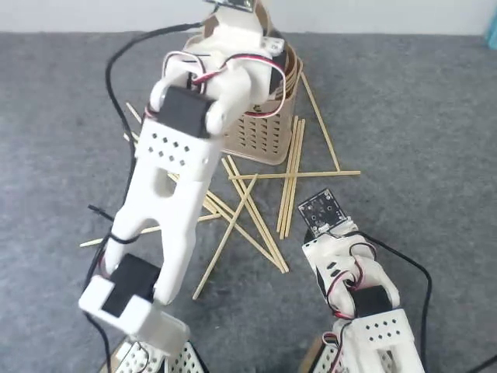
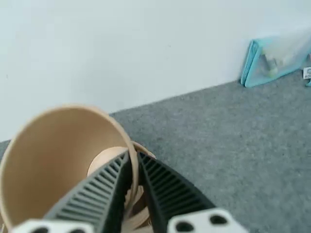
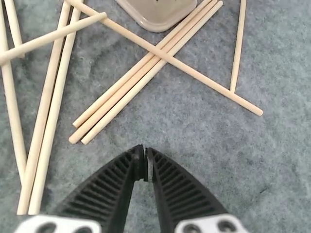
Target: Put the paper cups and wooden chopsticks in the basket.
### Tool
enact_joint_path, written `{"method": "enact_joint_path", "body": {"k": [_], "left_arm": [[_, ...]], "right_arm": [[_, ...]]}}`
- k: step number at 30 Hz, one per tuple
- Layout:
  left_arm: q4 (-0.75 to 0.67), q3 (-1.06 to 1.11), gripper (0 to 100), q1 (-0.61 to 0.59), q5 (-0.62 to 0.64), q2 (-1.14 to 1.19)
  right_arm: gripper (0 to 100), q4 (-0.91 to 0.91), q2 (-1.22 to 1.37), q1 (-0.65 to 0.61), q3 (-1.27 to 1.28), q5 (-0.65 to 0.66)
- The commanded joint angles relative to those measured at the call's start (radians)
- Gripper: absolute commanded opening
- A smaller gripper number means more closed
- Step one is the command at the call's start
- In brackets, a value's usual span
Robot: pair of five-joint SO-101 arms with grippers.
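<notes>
My left gripper (image 2: 134,156) is shut on the rim of a tan paper cup (image 2: 53,155), one finger inside the wall and one outside. More cup rims (image 2: 141,196) show just beneath it. From above, the left arm (image 1: 186,148) stretches over the beige slotted basket (image 1: 260,144), where a brown cup edge (image 1: 295,71) sticks out. Wooden chopsticks (image 1: 291,183) lie scattered on the grey carpet in front of the basket. My right gripper (image 3: 145,154) is shut and holds nothing, just above bare carpet short of a bundle of chopsticks (image 3: 141,73) and the basket's corner (image 3: 155,10).
The right arm (image 1: 349,280) rests low at the front right. Black cables (image 1: 116,85) run along the left side. A light blue packet (image 2: 277,58) leans against the wall behind the carpet. Bare carpet lies to the right of the chopsticks.
</notes>
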Motion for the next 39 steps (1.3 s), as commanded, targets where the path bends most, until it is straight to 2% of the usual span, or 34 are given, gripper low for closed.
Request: {"method": "enact_joint_path", "body": {"k": [1, 3, 5, 8, 10, 15, 20, 28, 34, 39], "left_arm": [[0.002, -0.010, 2, -0.029, -0.008, 0.009], [0.005, -0.012, 9, -0.054, -0.005, 0.002], [0.026, -0.027, 22, -0.081, 0.008, -0.021], [0.097, -0.091, 36, -0.123, 0.098, -0.066], [0.147, -0.163, 37, -0.140, 0.106, -0.101], [0.341, -0.348, 33, -0.155, 0.031, -0.198], [0.603, -0.383, 26, -0.172, -0.048, -0.282], [0.580, -0.016, 3, -0.468, -0.057, -0.509], [0.514, 0.398, 2, -0.615, -0.058, -0.697], [0.270, 0.872, 2, -0.721, -0.058, -0.902]], "right_arm": [[0.9, -0.022, -0.019, 0.007, -0.003, 0.008], [0.9, -0.022, -0.019, 0.007, -0.003, 0.008], [0.9, -0.022, -0.019, 0.007, -0.003, 0.008], [0.9, -0.022, -0.019, 0.007, -0.003, 0.008], [0.9, -0.022, -0.019, 0.007, -0.003, 0.008], [0.9, -0.022, -0.019, 0.007, -0.003, 0.008], [0.9, -0.022, -0.019, 0.007, -0.002, 0.008], [0.8, -0.015, -0.019, 0.012, -0.003, 0.008], [0.8, -0.013, -0.019, 0.012, -0.003, 0.008], [0.8, 0.022, -0.019, 0.013, -0.009, 0.006]]}}
